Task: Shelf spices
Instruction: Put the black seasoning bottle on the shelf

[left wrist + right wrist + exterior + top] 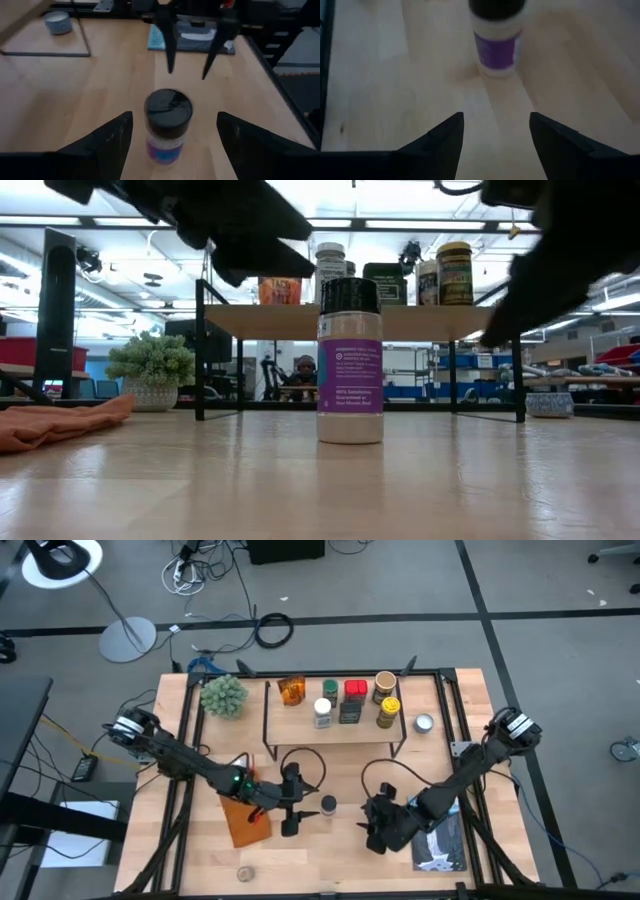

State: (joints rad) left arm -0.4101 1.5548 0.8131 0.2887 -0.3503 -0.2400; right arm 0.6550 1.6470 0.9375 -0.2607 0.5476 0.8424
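- The worktop (200,860) carries the shelf (330,730) at its far side, with about seven jars already on the board.
- The left pincer (291,823) is just beside the purple-label jar (328,805), with its fingers apart.
- The right pincer (375,840) waits near, also spread.
- This last jar stands alone in front of the shelf, not yet gripped; I judge the next move is to close around it.

We saw a jar (350,360) with a black lid and a purple label on a pale wooden table (200,480). The shelf (330,725) had a light wood top and black wire legs, carrying an amber jar (291,690), a red-lidded tin (355,690) and yellow-lidded jars (387,712).
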